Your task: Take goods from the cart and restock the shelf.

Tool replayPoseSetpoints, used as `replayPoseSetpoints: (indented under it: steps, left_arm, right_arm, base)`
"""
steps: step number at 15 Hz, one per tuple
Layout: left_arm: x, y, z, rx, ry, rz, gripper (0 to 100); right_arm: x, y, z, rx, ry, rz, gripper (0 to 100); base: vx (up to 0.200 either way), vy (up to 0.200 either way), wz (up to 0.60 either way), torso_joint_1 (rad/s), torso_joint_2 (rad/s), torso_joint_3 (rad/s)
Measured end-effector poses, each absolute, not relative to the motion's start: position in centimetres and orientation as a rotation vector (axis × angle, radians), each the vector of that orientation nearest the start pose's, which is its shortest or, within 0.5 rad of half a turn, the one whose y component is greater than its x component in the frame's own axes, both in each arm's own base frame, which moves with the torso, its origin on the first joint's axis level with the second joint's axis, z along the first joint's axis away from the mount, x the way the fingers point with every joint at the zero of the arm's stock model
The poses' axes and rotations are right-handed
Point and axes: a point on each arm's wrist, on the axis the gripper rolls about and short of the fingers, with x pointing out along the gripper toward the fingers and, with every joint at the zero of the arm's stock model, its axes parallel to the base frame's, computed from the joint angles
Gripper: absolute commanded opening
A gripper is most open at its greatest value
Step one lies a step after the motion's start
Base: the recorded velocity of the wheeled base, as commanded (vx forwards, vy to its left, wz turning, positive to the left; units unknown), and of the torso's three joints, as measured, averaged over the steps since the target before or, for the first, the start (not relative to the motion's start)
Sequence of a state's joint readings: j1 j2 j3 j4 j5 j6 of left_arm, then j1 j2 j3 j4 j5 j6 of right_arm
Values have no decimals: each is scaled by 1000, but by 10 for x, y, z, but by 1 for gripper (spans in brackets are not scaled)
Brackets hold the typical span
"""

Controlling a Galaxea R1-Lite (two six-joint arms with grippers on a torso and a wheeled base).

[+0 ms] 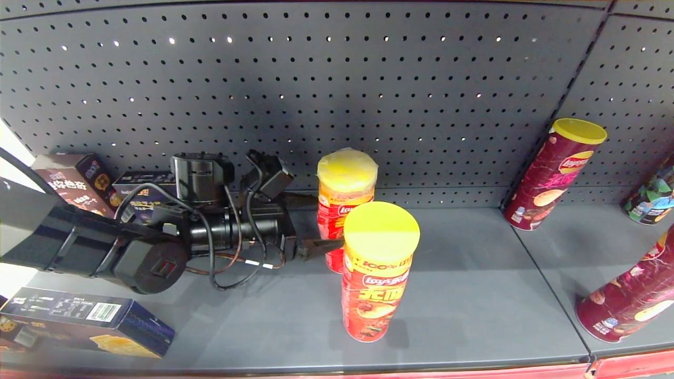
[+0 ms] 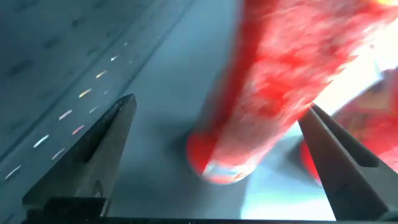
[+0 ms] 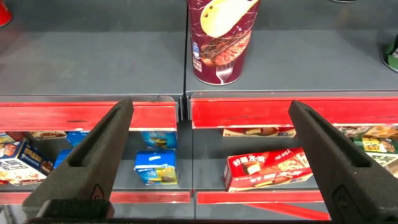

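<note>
Toward the back edge of the shelf [image 1: 474, 295], the rear red can [image 1: 345, 176] stands upright between the spread jaws of the left gripper [image 1: 320, 223], seemingly not pinched. Placing looks finished; next, pull straight back without bumping the front can [image 1: 376, 273] beside it.

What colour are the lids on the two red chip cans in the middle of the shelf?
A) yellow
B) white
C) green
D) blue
A: the front red can's lid and the back red can's lid are both plainly yellow in the head view.
</note>
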State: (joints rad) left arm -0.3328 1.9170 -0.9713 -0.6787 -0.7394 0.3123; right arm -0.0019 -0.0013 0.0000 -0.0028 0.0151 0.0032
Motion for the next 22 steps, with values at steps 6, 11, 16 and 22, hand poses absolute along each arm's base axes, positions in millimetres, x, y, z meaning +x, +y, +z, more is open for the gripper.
replayPoseSetpoints:
  steps: [6,11,16,22]
  left_arm:
    - [323,-136,163,251,112,-1012,100]
    - [319,-139,160,278,105,-1026,100]
    - [313,-142,150,307,128,-1046,100]
    - [324,-152,152,322,122,-974,100]
  right_arm:
    - [-23,0,76,3,-4,14,100]
    - [-23,0,76,3,-4,14,100]
    - [-23,0,76,3,-4,14,100]
    - [-23,0,76,3,-4,14,100]
  base:
    - [0,0,0,0,0,0]
    - [0,0,0,0,0,0]
    - [0,0,0,0,0,0]
    - [0,0,0,0,0,0]
